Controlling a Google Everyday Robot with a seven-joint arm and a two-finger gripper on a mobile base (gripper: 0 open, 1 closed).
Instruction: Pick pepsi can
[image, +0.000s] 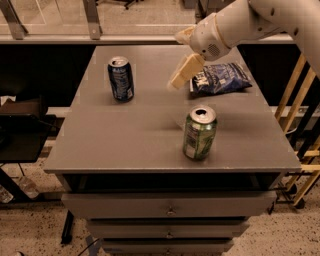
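Note:
The pepsi can (121, 78) is dark blue with white lettering and a silver top. It stands upright at the back left of the grey table top (125, 135). My gripper (182, 74) hangs from the white arm above the back middle of the table. It is to the right of the pepsi can and apart from it, with its cream fingers pointing down and to the left.
A green-and-silver can (200, 132) stands upright near the table's front right. A crinkled blue chip bag (220, 78) lies flat at the back right, just right of my gripper. Drawers sit under the table top. A wooden frame (300, 125) stands at the right.

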